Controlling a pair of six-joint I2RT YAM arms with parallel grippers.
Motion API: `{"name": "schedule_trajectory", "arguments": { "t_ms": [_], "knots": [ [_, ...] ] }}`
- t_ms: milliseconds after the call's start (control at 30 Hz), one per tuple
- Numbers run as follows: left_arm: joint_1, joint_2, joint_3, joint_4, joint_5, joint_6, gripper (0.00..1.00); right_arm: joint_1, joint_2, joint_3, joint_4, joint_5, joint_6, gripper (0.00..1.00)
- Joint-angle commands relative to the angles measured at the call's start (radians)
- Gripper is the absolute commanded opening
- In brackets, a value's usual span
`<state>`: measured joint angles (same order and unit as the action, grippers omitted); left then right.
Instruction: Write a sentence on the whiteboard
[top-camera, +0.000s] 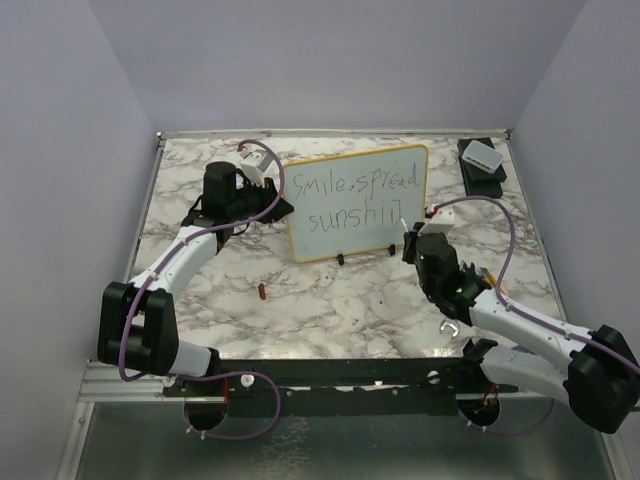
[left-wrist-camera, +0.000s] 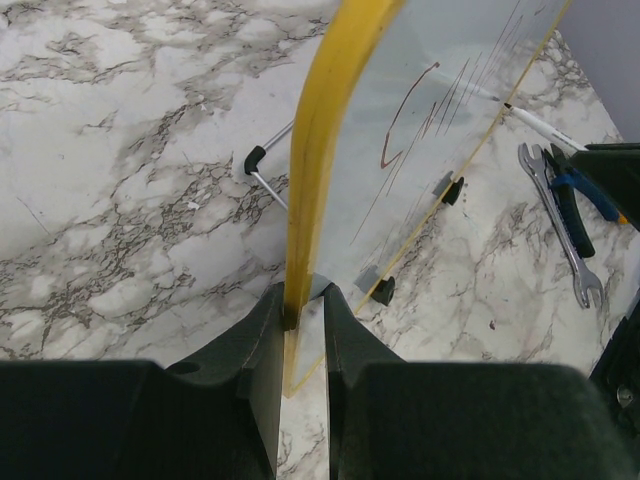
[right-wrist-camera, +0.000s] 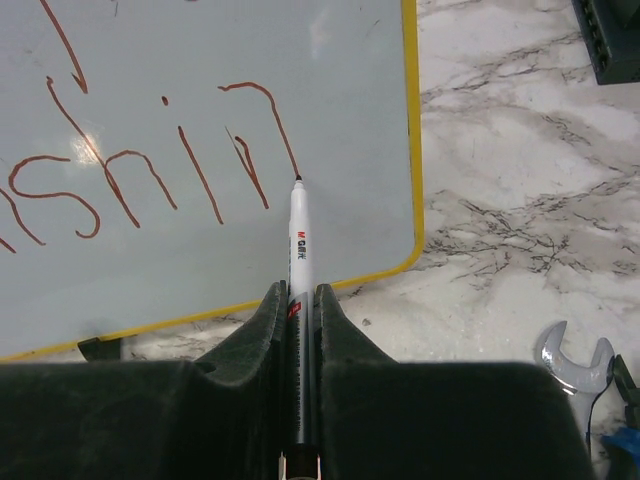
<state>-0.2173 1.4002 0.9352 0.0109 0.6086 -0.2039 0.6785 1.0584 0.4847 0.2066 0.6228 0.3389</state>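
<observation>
Whiteboard stands upright on its black feet on the marble tabletop; we place everything else w/ ref. to it. At its left edge the left fingers are clamped on the yellow rim, one finger on each face.

Across its face the sentence runs in two lines: "smile, spread" on top, "sunshin" below.

In front of its lower right part the right fingers are closed tight on a marker, which sticks out btwn them toward the board. The marker tip touches the face at the foot of the last "n" stroke, above the bottom rim & near the right corner. These fingers are clear of the board, just short of its bottom rim.

We see a small red piece on the tabletop in front of the board's left corner. A wrench lies in front of its right corner, off to the right.
</observation>
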Motion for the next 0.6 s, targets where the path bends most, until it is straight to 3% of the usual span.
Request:
{"name": "schedule_trajectory", "arguments": {
  "t_ms": [0, 567],
  "knots": [
    [-0.003, -0.016, -0.005, -0.009, -0.036, 0.003, 0.09, -0.007, -0.075, -0.025, -0.024, 0.008, -0.021, 0.01],
    [-0.003, -0.02, -0.004, -0.009, -0.034, 0.004, 0.08, -0.064, -0.045, -0.003, 0.044, -0.005, -0.104, 0.01]
  ]
}}
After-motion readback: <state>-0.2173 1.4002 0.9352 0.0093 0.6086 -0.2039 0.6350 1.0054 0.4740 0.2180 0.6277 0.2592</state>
